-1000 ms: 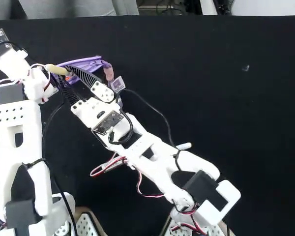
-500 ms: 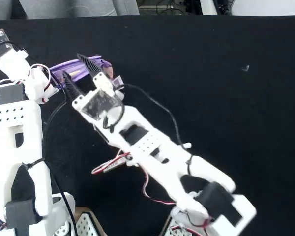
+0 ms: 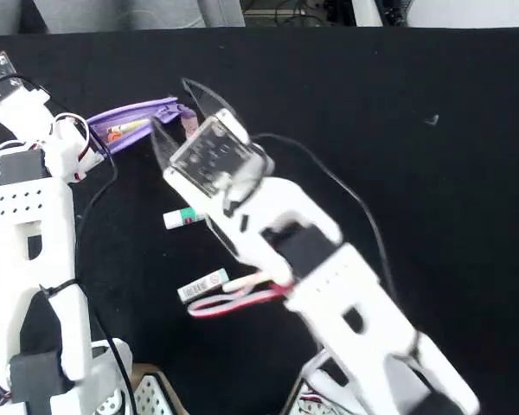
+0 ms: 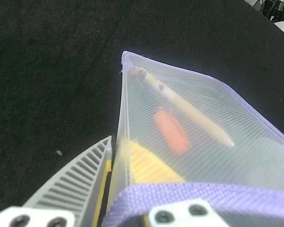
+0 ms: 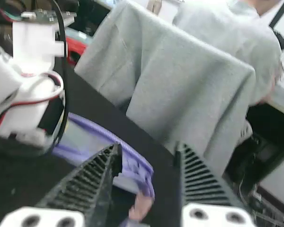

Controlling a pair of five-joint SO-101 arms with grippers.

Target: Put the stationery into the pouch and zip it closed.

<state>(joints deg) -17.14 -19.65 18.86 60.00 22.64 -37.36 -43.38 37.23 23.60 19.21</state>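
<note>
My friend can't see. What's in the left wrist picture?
The left gripper holds a see-through pouch with a purple edge, the black table behind it. Inside are a beige pen and an orange stick.

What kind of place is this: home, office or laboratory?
Probably a robotics lab or workshop. The black table carries the left arm and the right arm, white with exposed wiring; a purple pouch and a stationery stick serve as practice items; cables and equipment stand behind.
</note>
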